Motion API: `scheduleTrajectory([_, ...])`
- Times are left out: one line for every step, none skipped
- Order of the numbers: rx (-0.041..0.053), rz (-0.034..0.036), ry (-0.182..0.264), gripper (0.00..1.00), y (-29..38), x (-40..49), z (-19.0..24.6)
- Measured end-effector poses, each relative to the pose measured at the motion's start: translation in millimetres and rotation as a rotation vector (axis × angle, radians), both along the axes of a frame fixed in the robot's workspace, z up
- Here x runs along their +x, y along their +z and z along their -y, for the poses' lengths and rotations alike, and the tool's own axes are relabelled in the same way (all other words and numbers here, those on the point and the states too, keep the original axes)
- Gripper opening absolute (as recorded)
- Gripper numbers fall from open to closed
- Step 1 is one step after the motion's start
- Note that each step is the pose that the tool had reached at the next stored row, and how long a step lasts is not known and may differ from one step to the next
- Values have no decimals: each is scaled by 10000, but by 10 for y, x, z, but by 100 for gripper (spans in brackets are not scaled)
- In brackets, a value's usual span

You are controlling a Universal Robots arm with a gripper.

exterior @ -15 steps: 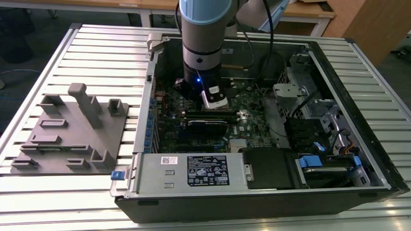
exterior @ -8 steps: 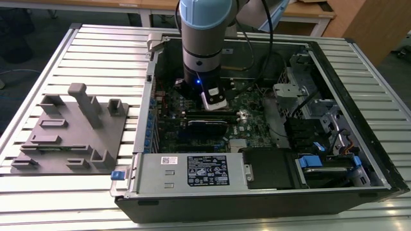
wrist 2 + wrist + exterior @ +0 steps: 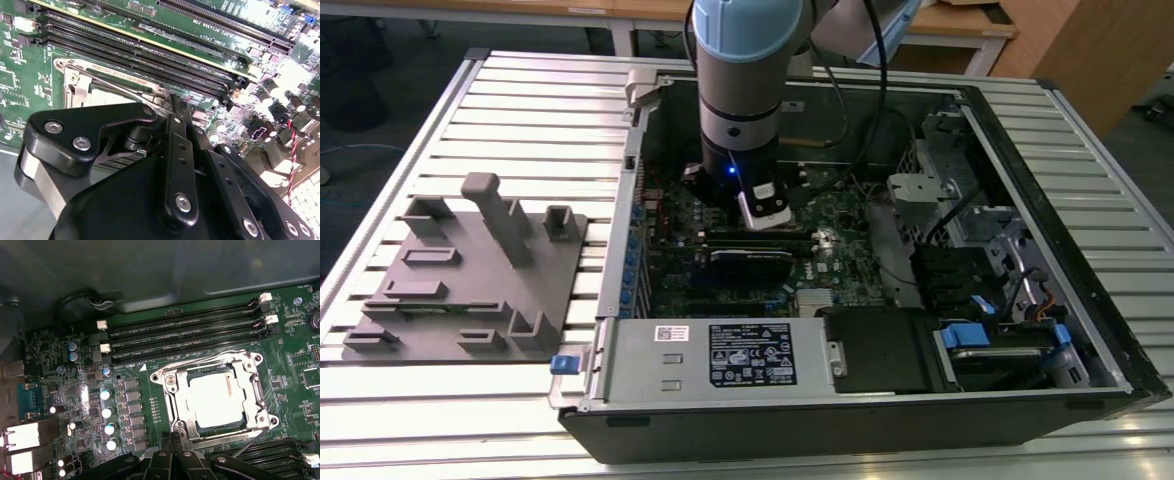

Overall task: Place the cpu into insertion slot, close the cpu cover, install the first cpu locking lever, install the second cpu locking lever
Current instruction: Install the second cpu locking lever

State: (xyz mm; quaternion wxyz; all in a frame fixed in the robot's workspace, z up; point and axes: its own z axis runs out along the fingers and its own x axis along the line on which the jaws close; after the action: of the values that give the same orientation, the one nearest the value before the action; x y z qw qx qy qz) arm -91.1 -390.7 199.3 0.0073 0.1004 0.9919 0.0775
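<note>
The cpu (image 3: 217, 400), a dull silver square, lies in the insertion slot (image 3: 169, 381) on the green motherboard. The cpu cover (image 3: 184, 405), a thin silver frame, lies flat around it. One thin wire locking lever (image 3: 247, 442) slants up from the socket's corner; another (image 3: 200, 361) runs along the socket's side by the memory slots. In the first wrist view my gripper (image 3: 173, 439) sits at the socket's edge with its black fingers together. In the second wrist view the gripper (image 3: 169, 102) tips meet over the cover (image 3: 107, 86). In the exterior view the gripper (image 3: 765, 215) reaches down into the open case.
Long black memory slots (image 3: 185, 332) flank the socket. The case walls (image 3: 1067, 200), a power supply (image 3: 720, 355) and drive bays (image 3: 987, 340) box in the board. A grey fixture plate (image 3: 460, 270) lies on the slatted table at the exterior view's left.
</note>
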Motion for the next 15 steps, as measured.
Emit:
scheduleTrajectory([1, 1, 0, 10, 5, 0, 0])
scheduleTrajectory([1, 0, 0, 10, 21, 0, 0])
scheduleTrajectory([2, 1, 0, 10, 40, 0, 0])
scheduleTrajectory([1, 1, 0, 10, 61, 0, 0])
scheduleTrajectory([1, 0, 0, 10, 84, 0, 0])
scheduleTrajectory([0, 0, 0, 10, 110, 0, 0])
scheduleTrajectory([0, 0, 0, 10, 134, 0, 0])
scheduleTrajectory([0, 0, 0, 10, 158, 0, 0])
scheduleTrajectory([-1, -1, -1, 10, 182, 0, 0])
scheduleTrajectory([-1, -1, 0, 10, 205, 0, 0])
scheduleTrajectory([1, 0, 0, 10, 225, 0, 0])
scheduleTrajectory([1, 0, -1, 10, 244, 0, 0])
scheduleTrajectory([0, 0, 0, 10, 266, 0, 0])
scheduleTrajectory([0, 0, 0, 10, 287, 0, 0])
scheduleTrajectory([0, -1, -1, 10, 308, 0, 0])
